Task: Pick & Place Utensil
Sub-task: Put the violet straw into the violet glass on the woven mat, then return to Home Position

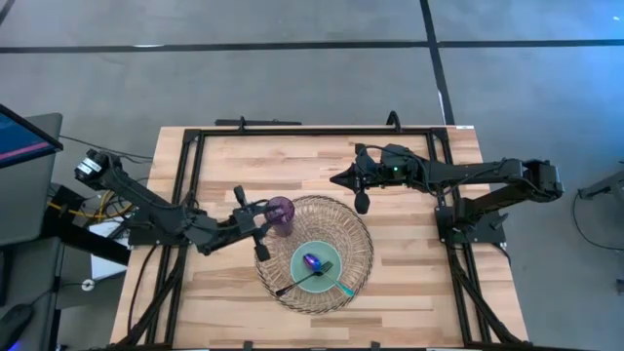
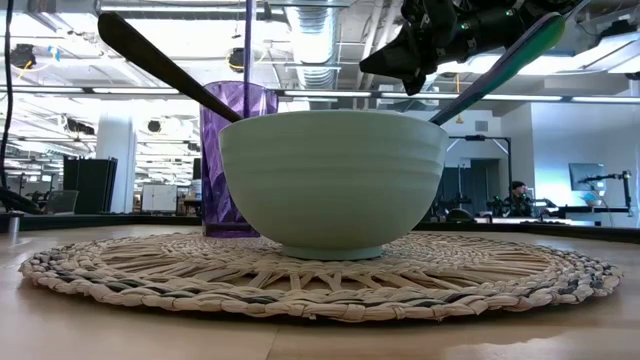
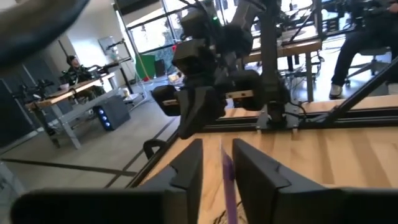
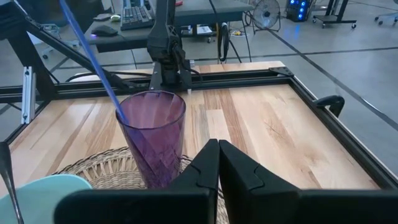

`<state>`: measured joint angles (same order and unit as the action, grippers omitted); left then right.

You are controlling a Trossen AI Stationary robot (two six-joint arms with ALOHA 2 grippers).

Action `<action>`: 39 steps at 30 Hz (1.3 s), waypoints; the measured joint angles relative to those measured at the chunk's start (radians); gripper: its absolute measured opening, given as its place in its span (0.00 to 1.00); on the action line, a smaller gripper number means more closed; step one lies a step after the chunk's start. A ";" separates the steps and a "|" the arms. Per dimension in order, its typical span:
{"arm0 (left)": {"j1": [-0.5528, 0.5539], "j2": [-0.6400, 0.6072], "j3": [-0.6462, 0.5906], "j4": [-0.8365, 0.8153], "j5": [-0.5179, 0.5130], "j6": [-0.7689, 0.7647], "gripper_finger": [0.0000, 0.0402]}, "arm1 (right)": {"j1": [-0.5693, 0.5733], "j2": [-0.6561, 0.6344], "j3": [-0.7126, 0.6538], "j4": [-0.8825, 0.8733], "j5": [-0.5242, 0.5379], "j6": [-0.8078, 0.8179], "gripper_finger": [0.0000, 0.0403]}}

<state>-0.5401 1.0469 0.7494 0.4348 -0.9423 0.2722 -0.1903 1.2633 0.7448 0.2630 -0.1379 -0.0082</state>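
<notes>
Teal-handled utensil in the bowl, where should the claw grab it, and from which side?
Its teal handle, near the tip, from above on the right arm's side: it leans out past the bowl rim, clear of the dark utensil, head sunk inside.
</notes>
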 joint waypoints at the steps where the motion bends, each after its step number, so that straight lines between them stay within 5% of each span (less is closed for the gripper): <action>1: 0.008 0.002 0.000 0.000 0.000 0.000 0.24 | 0.000 0.000 0.000 0.000 0.000 0.000 0.01; 9: 0.038 -0.043 0.000 0.002 0.000 0.008 0.38 | 0.000 0.000 0.000 0.007 0.000 0.000 0.01; 20: -0.038 -0.250 0.000 0.002 -0.002 0.173 0.38 | -0.029 -0.136 0.000 -0.064 0.006 -0.003 0.01; 23: -0.070 -0.299 0.000 -0.011 -0.081 0.264 0.37 | -0.040 -0.227 0.000 -0.155 0.006 -0.044 0.01; 27: -0.103 -0.347 -0.006 -0.103 -0.335 0.298 0.34 | -0.041 -0.375 0.000 -0.284 0.009 -0.078 0.01; 29: -0.112 -0.373 -0.050 -0.120 -0.361 0.281 0.32 | -0.027 -0.444 0.000 -0.354 0.009 -0.076 0.01; 31: -0.129 -0.407 -0.111 -0.132 -0.256 0.249 0.30 | -0.008 -0.499 0.000 -0.421 0.009 -0.079 0.01; 36: -0.141 -0.528 -0.271 -0.181 0.242 0.083 0.22 | 0.028 -0.607 -0.061 -0.467 0.008 -0.080 0.01; 39: -0.121 -0.613 -0.329 -0.176 0.343 0.016 0.18 | 0.039 -0.671 -0.110 -0.465 0.009 -0.085 0.01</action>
<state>-0.6614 0.4339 0.4201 0.2591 -0.5993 0.2877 -0.1515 0.5918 0.6348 -0.2019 -0.1290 -0.0930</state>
